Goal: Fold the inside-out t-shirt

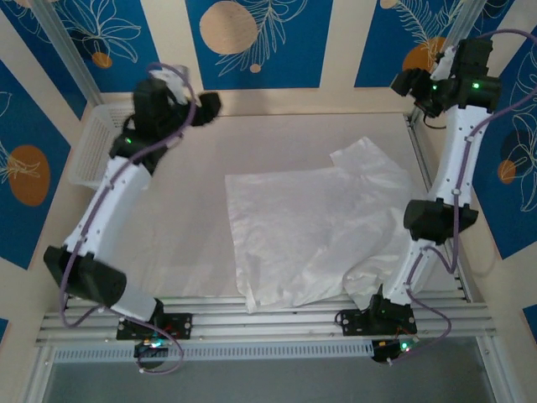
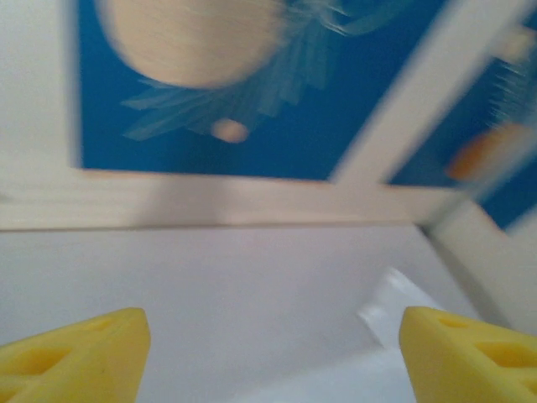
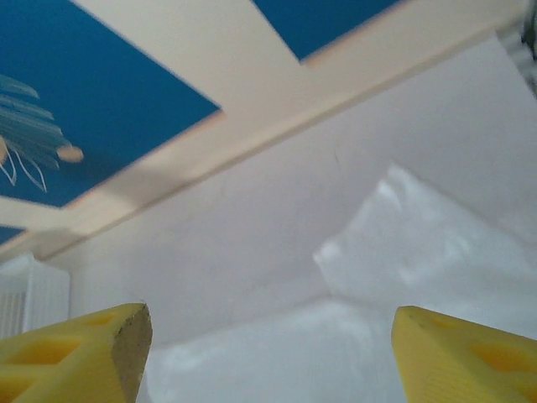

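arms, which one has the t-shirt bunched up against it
The right arm: the white t-shirt bunches against its lower part near the base. The left arm stands apart from it, over bare table.

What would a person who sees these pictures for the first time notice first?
The white t-shirt lies spread and wrinkled on the right half of the table. The left hand and right hand hang high at the back, both open and empty, before bright blue panels with orange discs.
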